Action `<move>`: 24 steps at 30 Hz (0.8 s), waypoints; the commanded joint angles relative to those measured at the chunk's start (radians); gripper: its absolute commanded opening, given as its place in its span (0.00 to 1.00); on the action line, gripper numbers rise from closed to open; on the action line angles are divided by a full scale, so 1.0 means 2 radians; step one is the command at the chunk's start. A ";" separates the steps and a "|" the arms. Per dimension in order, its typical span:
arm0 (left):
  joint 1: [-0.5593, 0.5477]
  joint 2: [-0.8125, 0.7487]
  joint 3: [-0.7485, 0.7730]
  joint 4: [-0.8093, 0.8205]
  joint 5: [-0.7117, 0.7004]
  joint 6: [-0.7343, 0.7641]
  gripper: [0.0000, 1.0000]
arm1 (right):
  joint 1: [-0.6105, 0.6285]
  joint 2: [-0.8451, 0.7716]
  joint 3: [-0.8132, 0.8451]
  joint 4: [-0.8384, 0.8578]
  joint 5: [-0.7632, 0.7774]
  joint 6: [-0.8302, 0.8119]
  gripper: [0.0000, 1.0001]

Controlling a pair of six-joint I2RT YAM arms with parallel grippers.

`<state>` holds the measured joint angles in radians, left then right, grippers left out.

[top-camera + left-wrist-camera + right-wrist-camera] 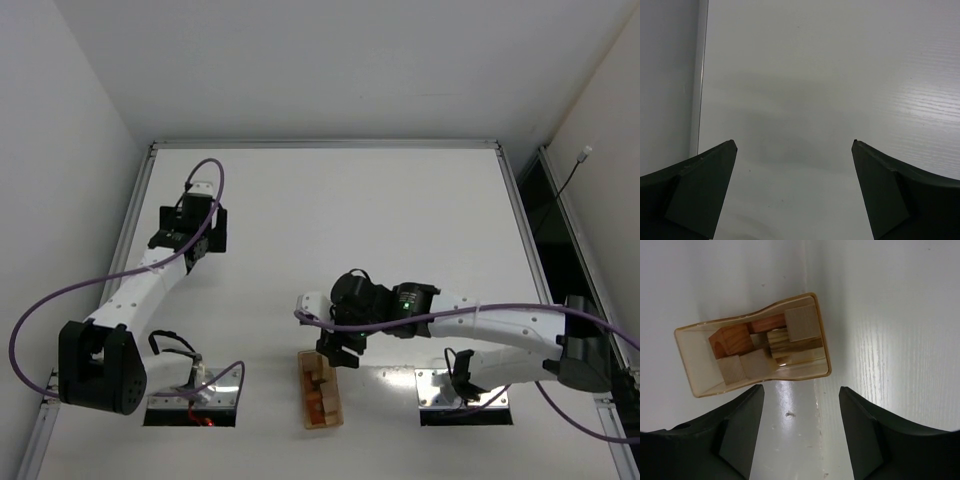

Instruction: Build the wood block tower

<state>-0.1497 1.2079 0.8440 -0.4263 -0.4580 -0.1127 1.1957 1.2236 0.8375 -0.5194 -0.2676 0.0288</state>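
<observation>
The wood blocks (765, 342) all sit packed inside a shallow tray (686, 357) on the white surface (350, 220), near its front edge between the two arm bases. A reddish-brown block (730, 340) lies toward one end and paler pieces crowd the other. The right claw (801, 390) hangs just above the tray's far end, spread apart and holding nothing. The left claw (794, 145) is well away on the far left side, near the metal edge rail (696, 75), spread wide over bare surface and pinching nothing.
</observation>
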 commanded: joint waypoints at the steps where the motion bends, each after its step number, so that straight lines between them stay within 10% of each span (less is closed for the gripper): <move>1: 0.000 0.003 0.013 0.024 -0.013 0.001 1.00 | 0.003 0.010 -0.002 0.031 0.036 0.025 0.58; 11: 0.010 0.023 0.017 0.034 -0.029 -0.003 1.00 | -0.033 0.062 0.023 0.021 0.021 0.157 0.37; 24: 0.014 0.028 0.017 0.040 -0.044 0.001 1.00 | -0.037 0.093 0.032 -0.026 -0.005 0.266 0.34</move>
<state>-0.1310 1.2625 0.8440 -0.3920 -0.5186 -0.1127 1.1271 1.4113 0.8925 -0.5343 -0.2596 0.4782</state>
